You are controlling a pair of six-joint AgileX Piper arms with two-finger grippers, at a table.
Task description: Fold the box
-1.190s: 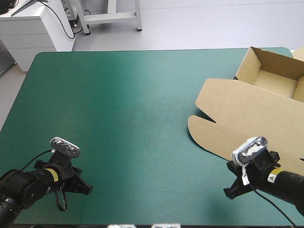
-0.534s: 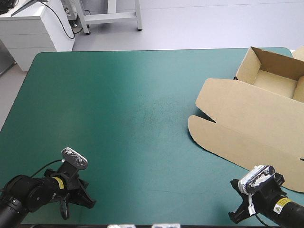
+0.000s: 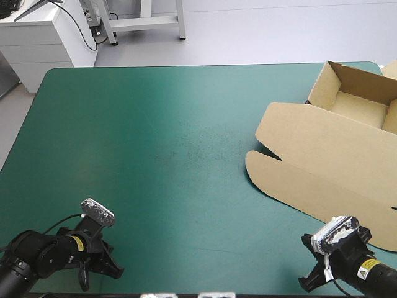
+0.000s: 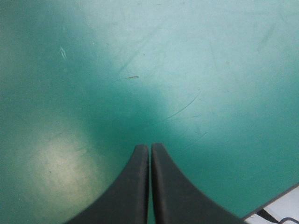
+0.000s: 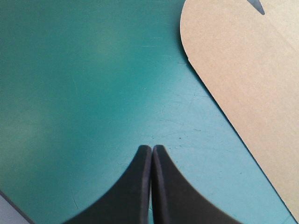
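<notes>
The brown box [image 3: 322,158] lies at the table's right side, its lid flat on the teal-green cover. Its tray [image 3: 356,102] stands open at the far right corner, walls raised. My right gripper [image 3: 305,283] sits low by the table's near edge, shut and empty, a short way off the lid's rounded near flap. In the right wrist view that flap [image 5: 243,70] lies ahead and to one side of the right gripper [image 5: 152,148]. My left gripper [image 3: 116,269] rests shut at the near left, far from the box. The left wrist view has the left gripper [image 4: 149,147] over bare cover.
The table's near edge [image 4: 280,205] runs close beside my left gripper. The box reaches past the table's right side, out of the high view. The teal-green cover [image 3: 155,143] stretches between the two arms and the far edge.
Both arms have drawn back toward the table's near edge. The right gripper has come away from the lid's near edge. The box has not moved.
</notes>
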